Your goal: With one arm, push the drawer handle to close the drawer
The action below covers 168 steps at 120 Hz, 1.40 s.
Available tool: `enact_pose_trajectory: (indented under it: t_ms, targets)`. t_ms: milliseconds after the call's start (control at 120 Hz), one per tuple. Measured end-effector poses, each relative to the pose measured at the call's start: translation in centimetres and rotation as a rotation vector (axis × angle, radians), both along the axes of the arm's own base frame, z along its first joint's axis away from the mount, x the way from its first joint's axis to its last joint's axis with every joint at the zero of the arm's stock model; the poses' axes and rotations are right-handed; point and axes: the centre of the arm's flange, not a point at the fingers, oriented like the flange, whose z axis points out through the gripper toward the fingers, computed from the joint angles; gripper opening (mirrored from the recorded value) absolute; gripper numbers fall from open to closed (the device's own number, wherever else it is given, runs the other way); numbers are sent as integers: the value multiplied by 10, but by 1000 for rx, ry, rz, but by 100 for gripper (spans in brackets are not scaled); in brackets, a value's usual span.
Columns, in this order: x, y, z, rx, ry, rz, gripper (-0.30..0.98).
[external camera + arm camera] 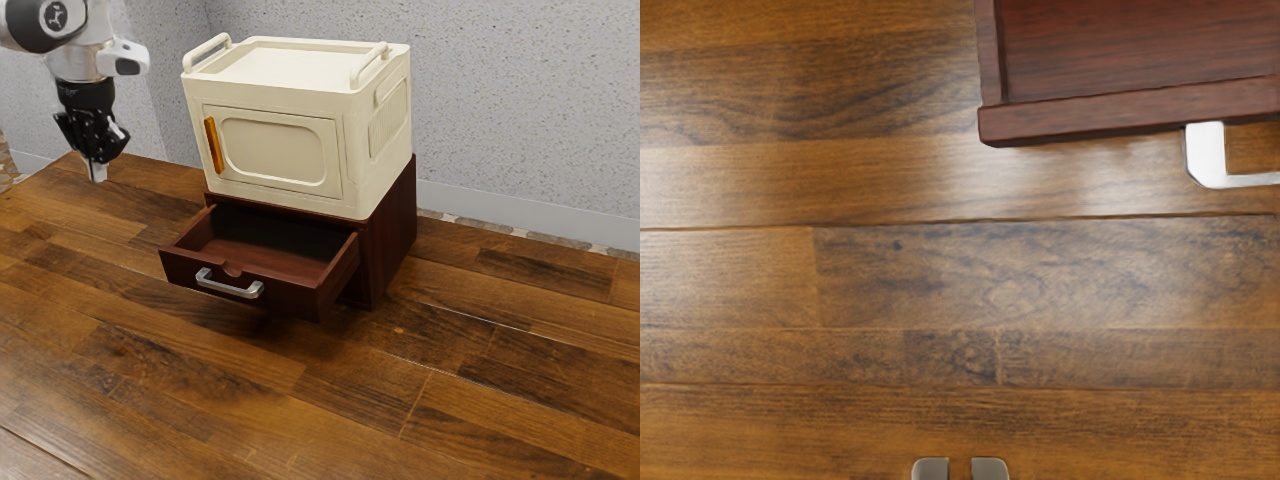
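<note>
The table (480, 400) is warm brown wood, its planks running from honey to near black, with streaky dark grain. The case (395, 235) and drawer (290, 297) are deep reddish brown; the drawer's base has fine darker streaks and goes almost black in the shade. The handle (230, 286) is silver, near white in the wrist view. The box (275, 195) is plain cream, rails and door (275, 148) included, with an amber-orange pull (214, 145). The wall (530, 110) is pale grey, speckled darker, the skirting (500, 210) plain light grey, the floor (465, 220) mottled beige and brown. The arm (93, 62) is white and black, the gripper (97, 172) black, ending in pale grey
</note>
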Motion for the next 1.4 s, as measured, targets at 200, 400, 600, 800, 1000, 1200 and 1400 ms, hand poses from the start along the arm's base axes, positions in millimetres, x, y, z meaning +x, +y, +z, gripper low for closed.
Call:
enact_pose_trajectory:
  t_ms: [200, 400, 600, 800, 1000, 1200, 1400]
  targets:
    - [-4, -43, -49, -56, 28, -35, -9]
    - [-13, -74, -69, -101, 31, -21, -10]
    - [-26, -110, -98, -135, 75, -28, -10]
    - [-38, -124, -134, -173, 144, 2, -10]
    - [-34, -131, -165, -183, 150, 25, -10]
    - [-17, -127, -181, -153, 81, 35, -10]
    - [-3, -124, -189, -130, 16, 41, -10]
